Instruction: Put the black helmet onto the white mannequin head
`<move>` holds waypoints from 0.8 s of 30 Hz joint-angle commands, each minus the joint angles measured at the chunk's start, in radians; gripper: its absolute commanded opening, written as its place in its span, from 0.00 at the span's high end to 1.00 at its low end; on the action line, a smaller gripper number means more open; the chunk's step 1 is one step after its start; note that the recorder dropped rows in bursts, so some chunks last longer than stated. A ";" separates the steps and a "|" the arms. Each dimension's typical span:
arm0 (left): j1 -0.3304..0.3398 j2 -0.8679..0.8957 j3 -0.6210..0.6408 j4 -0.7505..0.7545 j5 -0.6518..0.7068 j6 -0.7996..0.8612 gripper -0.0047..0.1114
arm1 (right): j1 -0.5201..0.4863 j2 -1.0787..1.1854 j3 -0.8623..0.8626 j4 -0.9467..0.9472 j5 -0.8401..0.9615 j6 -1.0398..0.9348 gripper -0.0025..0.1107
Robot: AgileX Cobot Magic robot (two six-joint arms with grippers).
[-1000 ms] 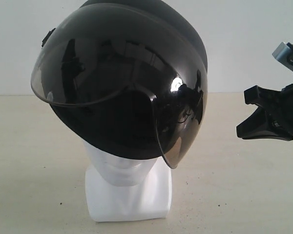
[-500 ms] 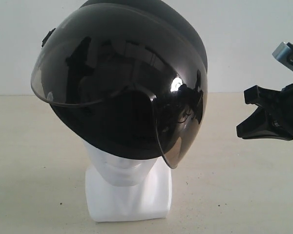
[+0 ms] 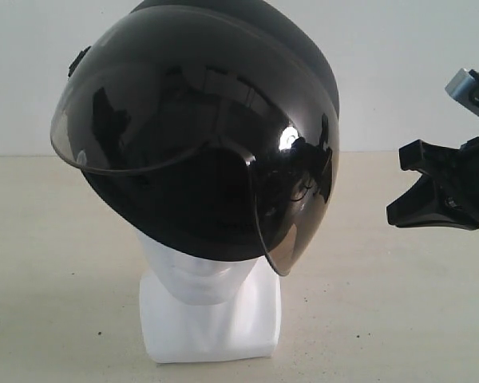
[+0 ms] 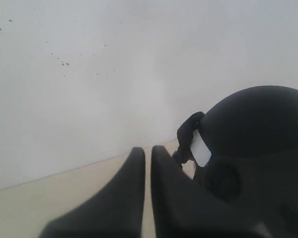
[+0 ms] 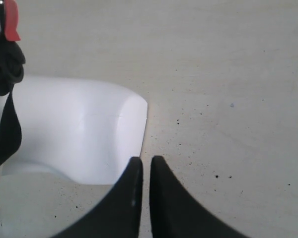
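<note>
Obs: black helmet (image 3: 215,120) is sitting tilted on white mannequin head (image 3: 207,311), lying at 9 o'clock from right gripper (image 5: 145,161); left gripper (image 4: 146,150) is hovering nearer. Both are pinched closed, empty.

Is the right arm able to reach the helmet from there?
Probably yes. Only bare table lies between the right gripper and the helmet on the head; nothing stands in the way. Its jaws are shut, though.

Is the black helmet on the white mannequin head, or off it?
On: the black helmet covers the white mannequin head; only chin, neck and base show below.
</note>
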 commanded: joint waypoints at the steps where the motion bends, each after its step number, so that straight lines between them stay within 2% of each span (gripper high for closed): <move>1: 0.003 0.034 -0.087 -0.067 0.067 0.064 0.92 | -0.001 -0.003 0.002 0.004 -0.004 -0.009 0.92; 6: 0.003 0.127 -0.173 -0.149 0.116 0.071 0.92 | -0.001 -0.003 0.002 0.004 -0.006 -0.007 0.92; 13: 0.003 0.278 -0.266 -0.334 0.161 0.215 0.92 | -0.001 -0.003 0.002 0.004 -0.008 -0.007 0.92; 16: 0.003 0.333 -0.307 -0.343 0.237 0.239 0.92 | -0.001 -0.003 0.002 0.004 -0.008 -0.007 0.92; 19: 0.003 0.353 -0.321 -0.343 0.235 0.244 0.92 | -0.001 -0.003 0.002 0.004 -0.015 -0.007 0.92; 24: 0.003 0.376 -0.321 -0.339 0.283 0.272 0.92 | -0.001 -0.003 0.002 0.013 -0.175 0.002 0.92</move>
